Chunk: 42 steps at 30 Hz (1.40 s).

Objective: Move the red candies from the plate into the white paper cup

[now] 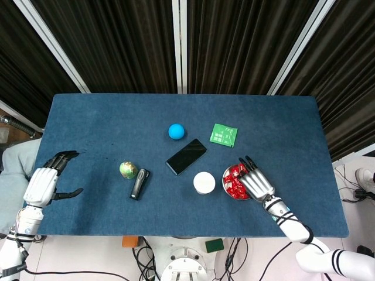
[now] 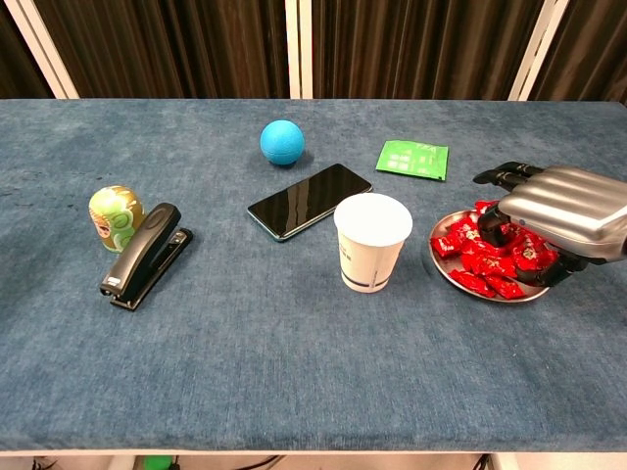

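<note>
Red wrapped candies [image 2: 472,262] [image 1: 232,182] lie heaped in a small metal plate [image 2: 443,270] [image 1: 224,175] at the right of the blue table. My right hand [image 2: 562,210] [image 1: 255,183] lies over the plate's right half, palm down, fingers spread and bent down onto the pile; no candy shows as lifted. The white paper cup [image 2: 372,240] [image 1: 204,182] stands upright just left of the plate, empty as far as I see. My left hand [image 1: 44,184] hovers open at the table's left edge, seen only in the head view.
A black phone [image 2: 310,201] lies behind the cup, with a blue ball [image 2: 282,142] further back and a green packet [image 2: 412,159] behind the plate. A black stapler [image 2: 147,255] and a green egg-shaped figure [image 2: 116,217] sit at the left.
</note>
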Tool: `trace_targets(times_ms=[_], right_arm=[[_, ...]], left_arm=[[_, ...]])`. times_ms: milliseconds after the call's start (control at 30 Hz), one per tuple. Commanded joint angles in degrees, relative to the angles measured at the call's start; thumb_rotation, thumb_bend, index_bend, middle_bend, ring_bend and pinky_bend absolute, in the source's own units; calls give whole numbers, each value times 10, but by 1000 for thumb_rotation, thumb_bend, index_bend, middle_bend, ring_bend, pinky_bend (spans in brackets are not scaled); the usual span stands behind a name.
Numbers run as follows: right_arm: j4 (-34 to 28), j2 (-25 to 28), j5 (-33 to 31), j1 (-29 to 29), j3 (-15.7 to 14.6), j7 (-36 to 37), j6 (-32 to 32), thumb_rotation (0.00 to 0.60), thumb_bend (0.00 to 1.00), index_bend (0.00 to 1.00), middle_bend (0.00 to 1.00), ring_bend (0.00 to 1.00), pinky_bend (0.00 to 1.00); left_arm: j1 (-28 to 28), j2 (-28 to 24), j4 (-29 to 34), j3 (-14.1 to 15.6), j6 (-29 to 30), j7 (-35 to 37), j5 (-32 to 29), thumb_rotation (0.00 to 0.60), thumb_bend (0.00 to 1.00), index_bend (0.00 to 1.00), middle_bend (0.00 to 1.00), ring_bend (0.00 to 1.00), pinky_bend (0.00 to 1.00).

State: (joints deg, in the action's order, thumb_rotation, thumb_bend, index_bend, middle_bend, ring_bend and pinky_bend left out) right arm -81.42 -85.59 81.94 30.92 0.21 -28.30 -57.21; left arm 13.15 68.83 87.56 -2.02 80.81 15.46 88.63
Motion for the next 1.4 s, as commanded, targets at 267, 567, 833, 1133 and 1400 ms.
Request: trace_targets(times_ms=[267, 567, 833, 1133, 1400], right_arm=[[5, -3, 3, 3, 2, 7, -4, 600, 417, 646, 488, 0, 0], [8, -2, 13, 3, 3, 17, -13, 600, 447, 708, 526, 14, 0], [0, 5, 18, 4, 5, 18, -20, 600, 461, 740, 553, 33, 0], [-12, 14, 19, 4, 8, 15, -27, 600, 467, 772, 573, 34, 0], [-26, 30, 24, 0, 7, 13, -38, 600, 469, 790, 591, 49, 0]], left_arm=[[0, 0, -2, -1, -3, 1, -2, 600, 60, 178, 155, 125, 248], [0, 2, -6, -1, -6, 5, -5, 600, 61, 179, 155, 125, 248], [0, 0, -5, -2, -4, 5, -4, 600, 61, 179, 155, 125, 248], [0, 0, -3, -2, -5, 5, -3, 600, 61, 178, 155, 125, 248], [1, 0, -3, -2, -6, 4, -3, 600, 61, 179, 155, 125, 248]])
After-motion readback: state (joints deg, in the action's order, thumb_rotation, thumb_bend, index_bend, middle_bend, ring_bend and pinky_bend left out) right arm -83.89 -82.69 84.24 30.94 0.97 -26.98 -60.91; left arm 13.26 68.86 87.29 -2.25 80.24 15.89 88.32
